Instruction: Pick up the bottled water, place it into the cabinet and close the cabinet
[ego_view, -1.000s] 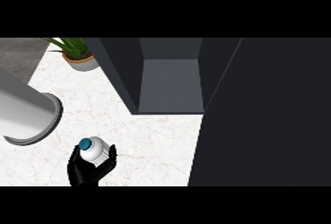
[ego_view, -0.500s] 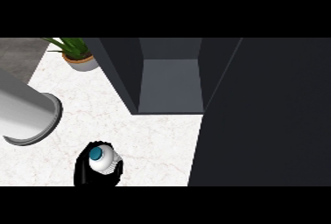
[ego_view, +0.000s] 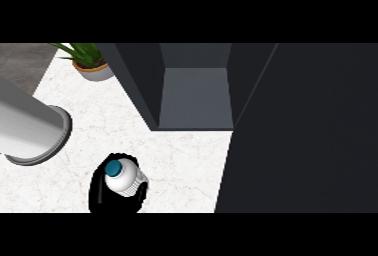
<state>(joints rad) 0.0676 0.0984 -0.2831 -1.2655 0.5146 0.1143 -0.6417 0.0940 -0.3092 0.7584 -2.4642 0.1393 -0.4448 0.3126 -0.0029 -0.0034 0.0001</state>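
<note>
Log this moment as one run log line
stage: carrying | left hand: shut on bottled water | right hand: not in view | cabinet: open, nothing visible inside

no lettering, label, brand, number or sign can be read anywhere in the head view. the bottled water (ego_view: 122, 176), seen from above with its teal cap, shows a plain white body with no legible print. the dark cabinet (ego_view: 193, 95) carries no markings either.
</note>
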